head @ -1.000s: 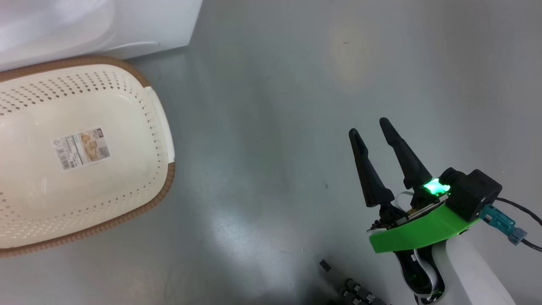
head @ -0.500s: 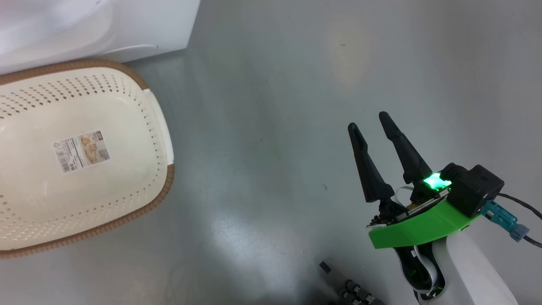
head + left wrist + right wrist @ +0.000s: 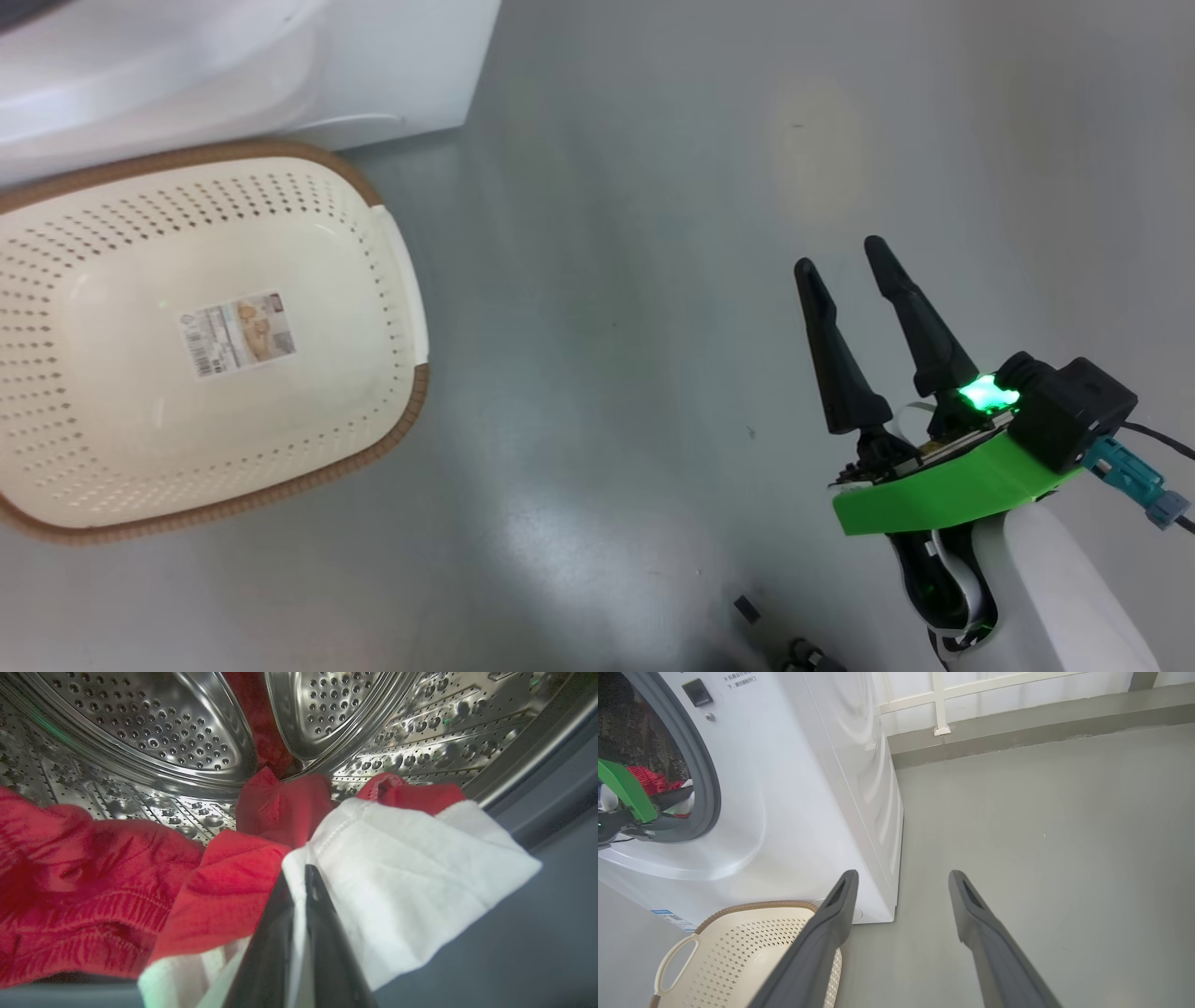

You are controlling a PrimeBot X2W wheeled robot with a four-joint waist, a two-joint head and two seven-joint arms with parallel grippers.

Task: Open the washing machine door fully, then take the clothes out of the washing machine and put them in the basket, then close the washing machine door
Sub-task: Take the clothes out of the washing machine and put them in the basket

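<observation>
Registers a shift of the whole head view since half a second ago, with basket (image 3: pixel 308 401), grey floor (image 3: pixel 607 280) and washing machine (image 3: pixel 392 56) all further right in frame together. Reads as camera motion, not as a move of the things. Finds the right gripper (image 3: pixel 838 255) in much the same stance as before, at the lower right of the head view, over bare floor and well apart from the basket. Confirms its two dark fingers spread wide with nothing between them. Shows the same in the right wrist view, fingers pointing past the machine's front corner toward the floor beyond.

Places the basket upright on the floor, just beside the machine's lower front edge, with the paper label (image 3: pixel 238 333) in plain sight on its bottom. Cannot tell whether rim and machine touch.

Locates the left gripper (image 3: pixel 299 877) inside the steel drum (image 3: pixel 140 728), reaching in past the grey rubber ring (image 3: pixel 707 788). Finds its fingers pressed together on a white part of the clothes (image 3: pixel 397 872) — a thin strip of white fabric caught between them. Notes the remaining clothes, bright red with white parts, lying along the drum's lower wall, the white part lapping over the ring at the edge of the opening.
</observation>
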